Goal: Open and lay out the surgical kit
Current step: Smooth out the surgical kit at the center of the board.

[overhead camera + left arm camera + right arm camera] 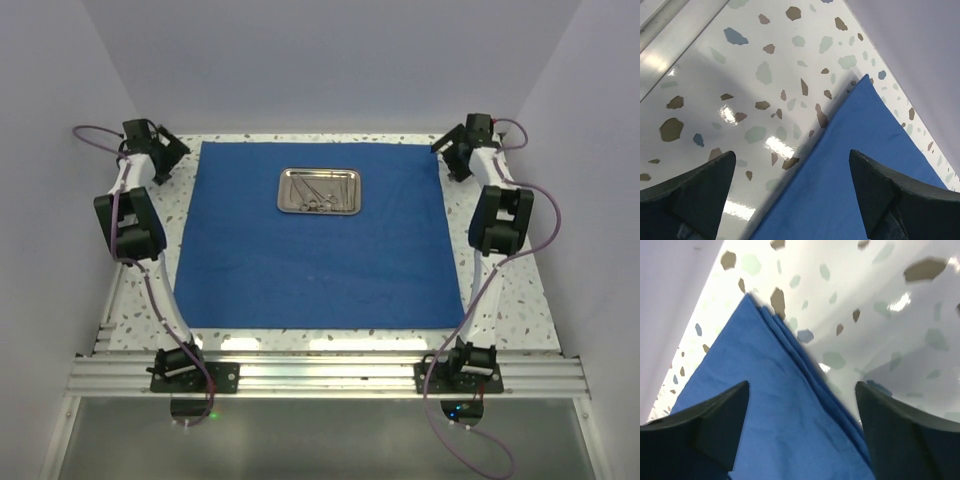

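Observation:
The royal-blue cloth wrap (320, 260) lies spread flat over the middle of the table. A small shiny steel tray (320, 190) sits on its far half with thin silver instruments (318, 196) inside. My left gripper (172, 150) is open and empty at the cloth's far left corner; the left wrist view shows the cloth's edge (860, 165) between its fingers (875, 190). My right gripper (452, 155) is open and empty at the far right corner, where the right wrist view shows the cloth's layered edge (790, 390).
The speckled white tabletop (500, 300) shows as narrow strips round the cloth. White walls close in the far side and both sides. A metal rail (320, 375) with the two arm bases runs along the near edge.

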